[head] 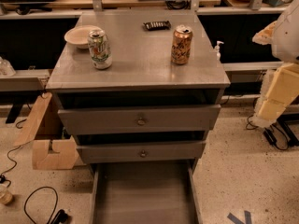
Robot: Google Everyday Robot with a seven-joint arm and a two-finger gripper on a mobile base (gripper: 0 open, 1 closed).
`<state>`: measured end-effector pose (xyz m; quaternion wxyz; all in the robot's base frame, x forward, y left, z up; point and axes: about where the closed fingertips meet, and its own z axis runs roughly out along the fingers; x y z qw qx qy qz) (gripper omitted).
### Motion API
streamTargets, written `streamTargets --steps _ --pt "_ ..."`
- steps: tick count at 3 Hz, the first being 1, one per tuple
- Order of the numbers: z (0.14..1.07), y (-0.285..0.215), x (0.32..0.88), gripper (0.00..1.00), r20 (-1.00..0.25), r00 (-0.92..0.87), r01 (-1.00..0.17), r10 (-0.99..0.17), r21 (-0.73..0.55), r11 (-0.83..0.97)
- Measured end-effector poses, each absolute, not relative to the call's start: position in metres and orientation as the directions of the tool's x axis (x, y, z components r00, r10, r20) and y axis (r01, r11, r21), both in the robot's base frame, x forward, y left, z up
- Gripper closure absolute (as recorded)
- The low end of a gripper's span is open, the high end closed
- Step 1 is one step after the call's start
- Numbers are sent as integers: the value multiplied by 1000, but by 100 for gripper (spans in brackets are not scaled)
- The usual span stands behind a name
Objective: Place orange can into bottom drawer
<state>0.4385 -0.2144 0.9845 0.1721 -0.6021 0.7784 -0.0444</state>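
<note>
Currently, orange can point(181, 44) upright on bench point(140, 64) top, upper right of centre, bottom drawer point(145, 195) pulled open at lower centre, end effector point(275, 94) at right edge, grip state open

orange can point(181, 45): glossy metal | bottom drawer point(145, 195): matt grey metal | claw point(273, 101), right edge: matt yellowish padding

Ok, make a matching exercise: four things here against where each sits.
1 orange can
2 white-green can
3 bottom drawer
4 gripper

A right edge of view, beside the cabinet
B cabinet top, left, near bowl
C lowest, pulled open
D cabinet top, right

Pairs: 1-D, 2-B, 3-C, 4-A
</note>
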Motion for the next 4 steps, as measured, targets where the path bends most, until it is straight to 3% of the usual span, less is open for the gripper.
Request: streamTargets --steps 2,4 --pt "983 -217 455 0 -256 -199 -911 -946 -306 275" --pt "959 -226 534 0 -567 -124 -844 -815 -372 387"
